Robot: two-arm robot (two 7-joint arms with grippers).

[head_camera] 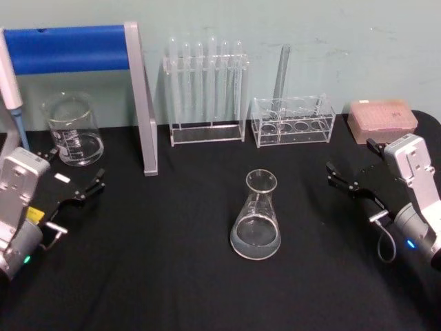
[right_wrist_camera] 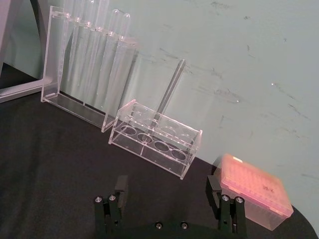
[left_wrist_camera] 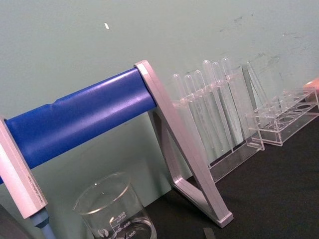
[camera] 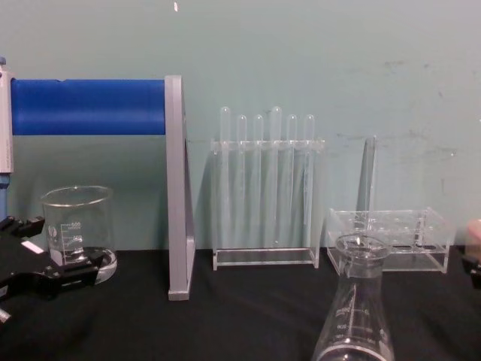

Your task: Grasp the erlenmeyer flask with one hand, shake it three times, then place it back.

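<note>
The erlenmeyer flask [head_camera: 255, 221] stands upright on the black table [head_camera: 165, 283], out in the open stretch between the two sets of jaws and held by neither. It sits well apart from both, somewhat nearer the right jaws than the left, and a little closer to the robot than either pair of tips. A shallow layer of clear liquid lies in its wide base, and white graduation marks show on its wall in the chest view [camera: 355, 320].

The left gripper [head_camera: 72, 169] rests low at the left side of the table with its jaws spread wide and nothing between them. Just beyond those jaws stands a straight-walled glass beaker [head_camera: 72, 129], under the blue-barred stand [head_camera: 76, 48]; whether the jaws touch it I cannot tell.

The right gripper [head_camera: 351, 157] lies at the right side of the table, its jaws also wide open and empty, as its wrist view [right_wrist_camera: 167, 186] shows. Just beside the outer right jaw is a pink pipette tip box [head_camera: 382, 118]. Farther beyond the right jaws, by the wall, stand a low clear rack [head_camera: 293, 121] holding one glass tube and a tall rack of test tubes [head_camera: 205, 89].
</note>
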